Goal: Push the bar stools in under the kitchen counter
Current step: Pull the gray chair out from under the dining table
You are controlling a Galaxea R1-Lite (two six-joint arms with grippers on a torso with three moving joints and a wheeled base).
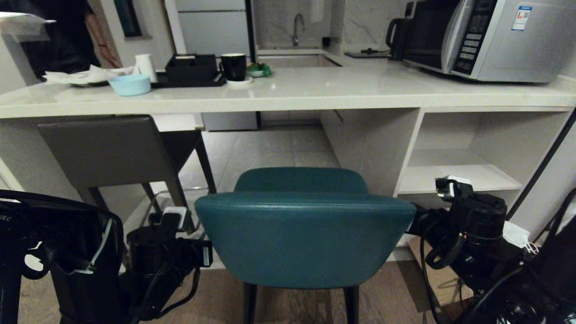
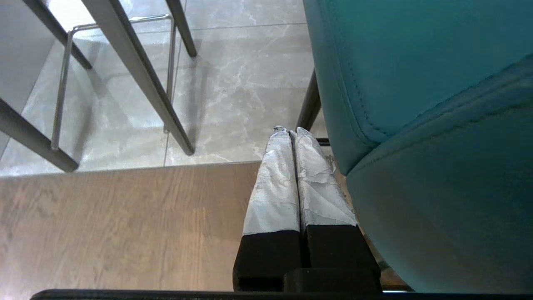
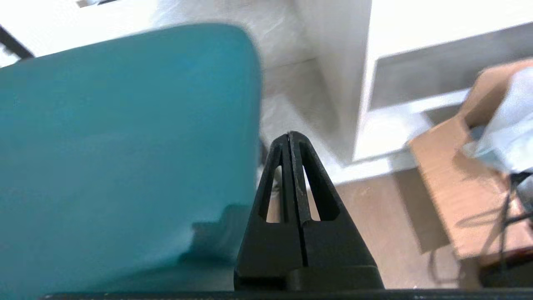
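Two closed pincers, left pincer [image 2: 291, 132] and right pincer [image 3: 290, 136], flanking teal stool [image 1: 301, 234] edges

— What is the left arm [image 1: 157, 252] showing from the head camera?

— It is showing a black, cylindrical wrist housing with a small white block on top and black cables looping beneath it. A white strap is hanging off the dark casing beside it.

— And the left gripper [image 2: 291, 132] up close?

— Its two fingers [image 2: 272, 187] are wearing crinkled silvery-white tape over most of their length, and black blocky bases are showing below.

— Is the right arm [image 1: 477, 234] looking the same?

— It is looking black and rounded too, with thick coiled cables and a white connector on top.

— And the right gripper [image 3: 290, 136]?

— It is showing bare black, tapered fingers [image 3: 316, 196] with triangular cut-outs.
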